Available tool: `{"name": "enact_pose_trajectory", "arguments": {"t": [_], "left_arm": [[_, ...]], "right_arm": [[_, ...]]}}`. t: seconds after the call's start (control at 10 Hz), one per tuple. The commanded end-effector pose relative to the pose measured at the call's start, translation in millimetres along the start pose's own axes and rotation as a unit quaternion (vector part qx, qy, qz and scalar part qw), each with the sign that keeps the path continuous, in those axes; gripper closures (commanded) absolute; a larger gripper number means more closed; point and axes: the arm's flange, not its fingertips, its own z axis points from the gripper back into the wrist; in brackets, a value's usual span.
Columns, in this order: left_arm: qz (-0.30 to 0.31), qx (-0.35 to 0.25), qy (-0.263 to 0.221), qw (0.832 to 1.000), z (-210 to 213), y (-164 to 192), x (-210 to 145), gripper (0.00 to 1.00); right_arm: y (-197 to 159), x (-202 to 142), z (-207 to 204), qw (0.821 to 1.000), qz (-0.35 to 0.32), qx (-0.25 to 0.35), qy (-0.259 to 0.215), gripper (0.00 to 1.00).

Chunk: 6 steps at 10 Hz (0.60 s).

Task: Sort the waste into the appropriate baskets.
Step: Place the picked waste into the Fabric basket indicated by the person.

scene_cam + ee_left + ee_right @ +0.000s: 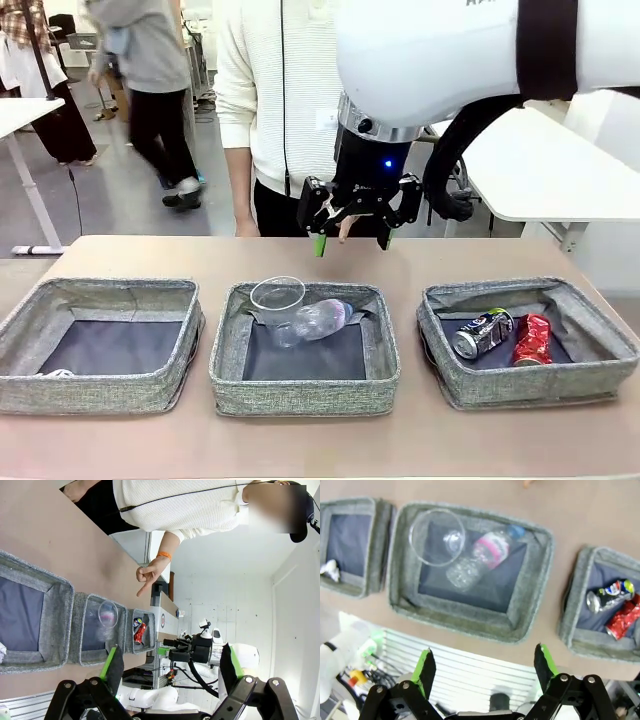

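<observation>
Three baskets sit in a row along the near side of the table (pixel 420 255), and every piece of waste in sight is already inside one. The right gripper (pixel 355 240) hangs above the far edge, jaws spread wide and holding nothing; the left gripper (pixel 170 667) also stands open and empty. With the tabletop bare of litter, the sorting looks finished, so the sensible move is to lift clear without brushing any soft rim. A person's hand (pixel 149 575) hovers at the far side.

The left basket (pixel 100 385) holds the crumpled white paper (pixel 329 570) in its near left corner. The middle basket (pixel 300 395) holds the clear plastic cup (pixel 277 297), leaning on the far rim, and the clear bottle (pixel 322 320) lying against it. The right basket (pixel 530 385) holds the blue-silver can (pixel 481 333) and the red can (pixel 532 340), side by side.
</observation>
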Motion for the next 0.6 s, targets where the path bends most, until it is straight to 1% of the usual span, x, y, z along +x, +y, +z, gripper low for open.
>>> {"name": "enact_pose_trajectory", "arguments": {"t": [0.0,0.2,0.3,0.4,0.5], "left_arm": [[-0.010,-0.009,0.002,1.000,0.7,-0.9,0.1,0.00],[-0.010,-0.009,0.002,1.000,0.7,-0.9,0.1,0.00],[-0.010,-0.009,0.002,1.000,0.7,-0.9,0.1,0.00],[-0.010,-0.009,0.002,1.000,0.7,-0.9,0.1,0.00],[-0.010,-0.009,0.002,1.000,0.7,-0.9,0.1,0.00]], "right_arm": [[-4.7,-4.1,-1.6,1.000,-0.003,0.013,-0.006,0.00],[-6.9,-4.6,5.4,1.000,-0.007,0.006,-0.005,0.00],[-15.6,-5.0,18.2,0.999,-0.037,0.007,-0.004,0.00],[-36.0,-10.1,40.8,0.995,-0.081,0.054,-0.012,0.00],[-78.9,-27.1,66.8,0.983,-0.128,0.123,-0.042,0.00]]}}
